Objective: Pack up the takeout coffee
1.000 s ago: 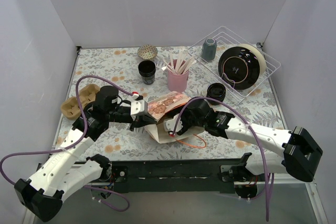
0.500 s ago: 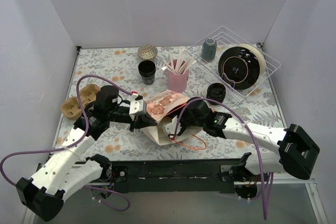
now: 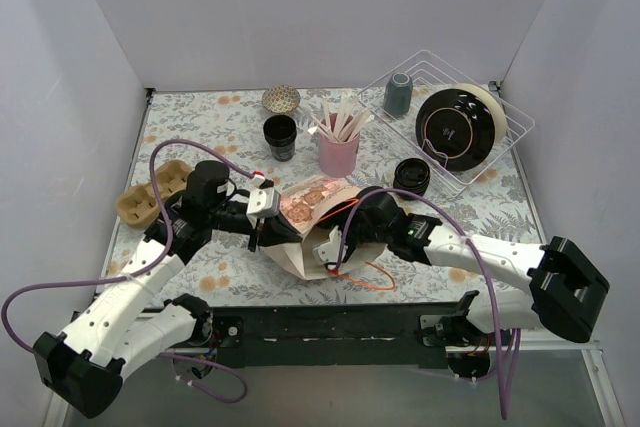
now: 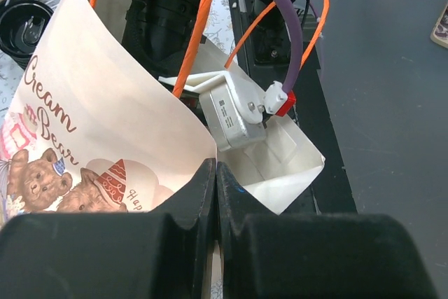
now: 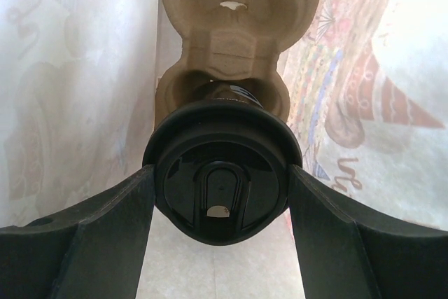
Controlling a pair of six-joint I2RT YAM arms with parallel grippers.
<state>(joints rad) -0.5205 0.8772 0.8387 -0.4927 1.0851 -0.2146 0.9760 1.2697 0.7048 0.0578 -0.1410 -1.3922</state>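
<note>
The takeout coffee [image 5: 221, 173], a black cup with a glossy black lid, sits in a brown pulp carrier [image 5: 231, 26] inside the paper bag [image 3: 300, 209]. My right gripper [image 5: 220, 197] reaches into the bag's mouth, its fingers [image 5: 98, 236] pressed against both sides of the lid. In the top view the right gripper's fingertips are hidden by the bag. My left gripper [image 4: 215, 169] is shut on the bag's upper edge [image 4: 161, 103] and holds the mouth open; it also shows in the top view [image 3: 262, 229].
A stack of black lids lies by the wire rack [image 3: 500, 132], which holds a grey-blue tumbler [image 3: 398, 94] and a black plate [image 3: 455, 127]. A lidless black cup [image 3: 280, 137], a pink stick holder [image 3: 339, 152] and an empty pulp carrier [image 3: 150, 193] are nearby.
My right gripper has pushed further into the bag with the cup. My left gripper has shifted slightly.
</note>
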